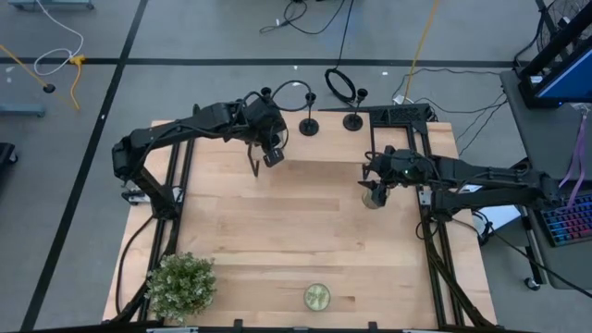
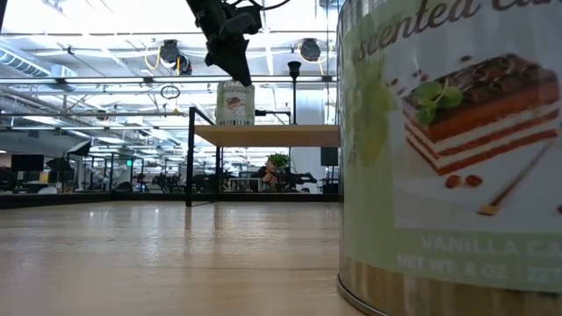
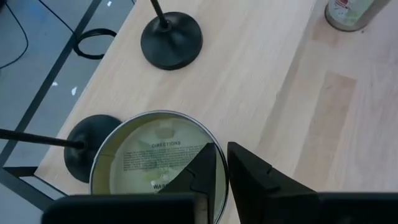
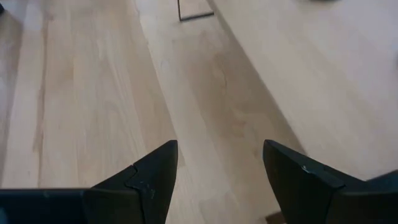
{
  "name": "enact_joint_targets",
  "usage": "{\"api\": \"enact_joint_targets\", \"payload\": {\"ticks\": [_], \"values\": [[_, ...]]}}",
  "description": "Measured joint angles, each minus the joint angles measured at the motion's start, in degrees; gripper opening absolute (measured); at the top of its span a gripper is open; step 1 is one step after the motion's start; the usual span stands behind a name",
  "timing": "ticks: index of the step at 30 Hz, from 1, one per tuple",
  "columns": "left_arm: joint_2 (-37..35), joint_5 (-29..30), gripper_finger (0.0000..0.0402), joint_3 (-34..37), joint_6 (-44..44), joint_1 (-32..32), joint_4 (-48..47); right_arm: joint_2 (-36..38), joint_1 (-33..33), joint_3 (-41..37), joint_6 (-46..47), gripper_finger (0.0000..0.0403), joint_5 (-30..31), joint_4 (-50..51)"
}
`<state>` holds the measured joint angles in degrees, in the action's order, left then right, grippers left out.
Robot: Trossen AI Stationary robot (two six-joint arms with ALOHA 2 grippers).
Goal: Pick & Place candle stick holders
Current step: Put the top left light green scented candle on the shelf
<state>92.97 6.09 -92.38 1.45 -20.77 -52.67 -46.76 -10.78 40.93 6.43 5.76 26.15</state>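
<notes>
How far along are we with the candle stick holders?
Nothing looks placed yet: the candle stick holders stand upright at the table's far edge, none gripped. In hand: the left gripper hangs near them with a round tin against it; the right gripper, fingers open, is over bare wood. All picks remain.

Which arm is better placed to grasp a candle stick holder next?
Right, probably: the right gripper is open and empty near a candle stick holder, while the left gripper holds a candle tin.
</notes>
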Motion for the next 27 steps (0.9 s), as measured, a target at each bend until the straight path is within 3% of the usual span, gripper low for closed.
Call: {"api": "enact_joint_targets", "payload": {"ticks": [15,27], "values": [[-0.55,0.12,0.0047,0.00,4.34,-0.42,-0.11,0.02,0.00,-1.71,0.01,0.0228,0.11,-2.38],[-3.50,-1.64,0.0047,0.02,1.82,1.49,0.29,0.02,0.01,-1.71,0.01,0.0228,0.02,-4.32]]}}
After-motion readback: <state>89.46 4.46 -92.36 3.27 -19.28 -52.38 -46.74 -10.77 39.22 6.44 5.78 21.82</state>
